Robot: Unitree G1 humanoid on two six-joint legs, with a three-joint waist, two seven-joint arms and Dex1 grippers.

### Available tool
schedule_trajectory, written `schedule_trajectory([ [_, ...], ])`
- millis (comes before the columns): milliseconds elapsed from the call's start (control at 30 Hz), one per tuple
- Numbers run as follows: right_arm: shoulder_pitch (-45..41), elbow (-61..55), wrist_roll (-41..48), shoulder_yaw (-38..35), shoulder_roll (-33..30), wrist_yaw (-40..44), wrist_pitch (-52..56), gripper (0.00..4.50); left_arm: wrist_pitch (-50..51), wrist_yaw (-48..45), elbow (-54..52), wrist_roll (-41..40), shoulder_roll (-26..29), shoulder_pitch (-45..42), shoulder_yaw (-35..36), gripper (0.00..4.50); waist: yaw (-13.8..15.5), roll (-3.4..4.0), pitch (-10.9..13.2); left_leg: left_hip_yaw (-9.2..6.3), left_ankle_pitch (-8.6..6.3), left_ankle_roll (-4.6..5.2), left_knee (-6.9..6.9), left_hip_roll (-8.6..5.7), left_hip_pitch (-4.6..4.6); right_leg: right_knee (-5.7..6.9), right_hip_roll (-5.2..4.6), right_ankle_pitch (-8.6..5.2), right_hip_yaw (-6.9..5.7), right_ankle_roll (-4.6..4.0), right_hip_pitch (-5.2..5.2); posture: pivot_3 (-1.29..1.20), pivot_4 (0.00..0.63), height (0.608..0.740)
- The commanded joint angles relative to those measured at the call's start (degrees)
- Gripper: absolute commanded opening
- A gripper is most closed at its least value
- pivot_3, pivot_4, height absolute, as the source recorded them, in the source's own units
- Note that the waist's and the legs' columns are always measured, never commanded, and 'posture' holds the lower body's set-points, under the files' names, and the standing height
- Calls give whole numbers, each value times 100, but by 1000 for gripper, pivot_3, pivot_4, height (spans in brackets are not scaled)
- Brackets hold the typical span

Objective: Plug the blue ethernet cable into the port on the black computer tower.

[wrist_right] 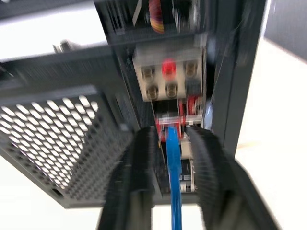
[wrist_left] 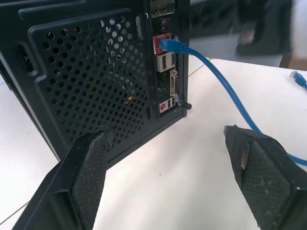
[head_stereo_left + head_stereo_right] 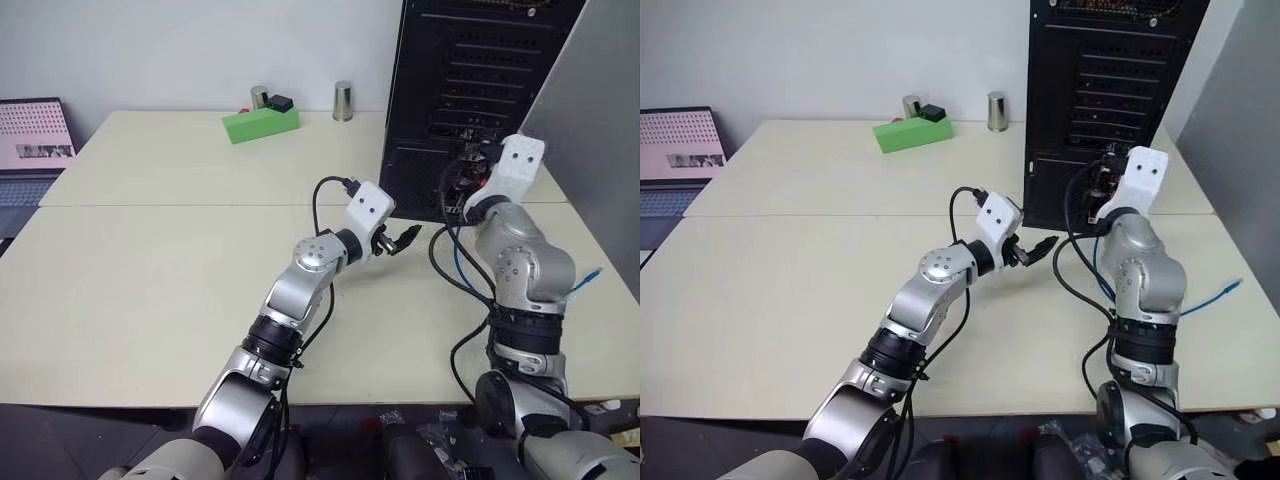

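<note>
Releasing the blue ethernet cable (image 1: 173, 158), seated in the port (image 2: 162, 44), the right gripper (image 1: 173, 143) should back straight off; fingers slightly parted, left gripper (image 2: 168, 163) wide.

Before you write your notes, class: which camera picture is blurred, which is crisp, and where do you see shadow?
Right wrist view: smeared, the blue ethernet cable and the port soft-edged. Left wrist view: the black computer tower grille and plugged connector crisp, the upper right corner blurred. Left eye view: even light, soft shadow on the table under the left end effector.
</note>
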Motion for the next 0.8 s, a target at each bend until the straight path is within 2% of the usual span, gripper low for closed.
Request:
schedule_trajectory([
  [33, 522, -762, 71, 233, -262, 434, 66, 2182, -81, -176, -96, -128, 47, -35, 140, 4289, 6, 0, 0, 0, 0, 0, 0, 0, -1, -2, -1, 0, 1, 0, 0, 0, 150, 740],
  [133, 1015, -1239, 138, 292, -442, 695, 86, 2766, -170, -479, -89, -234, 188, -56, 205, 4500, 28, 0, 0, 1, 0, 0, 0, -2, -2, -1, -2, 0, 0, 0, -1, 0, 150, 740],
  [333, 2091, -2252, 531, 24, -1006, 1467, 65, 4158, -87, -929, 209, -308, 647, -244, 351, 4500, 29, -1, 0, -3, 0, 0, 1, -2, 2, 0, 0, -1, -4, 1, 2, 0, 150, 740],
  [400, 2526, -2617, 832, -175, -1402, 2030, 39, 4463, 131, -1343, 204, -431, 924, -300, 369, 4500, 27, -1, 0, -3, 0, 0, 1, -1, 1, -2, 1, -1, -2, 1, 2, 0, 150, 740],
  [567, 3141, -3204, 1764, -751, -1984, 3063, -55, 4463, 231, -2094, 279, -654, 1540, -454, 544, 4500, 12, -3, 2, -4, 0, 1, 1, 0, 2, -3, 2, -2, -4, 2, 4, 0, 150, 740],
  [800, 2963, -2860, 2222, -1179, -2518, 3410, -130, 4463, 160, -2753, 395, -922, 2030, -630, 810, 4500, 17, -3, 2, -4, 0, 1, 2, 0, 5, -4, 3, -2, -5, 2, 8, 0, 150, 740],
])
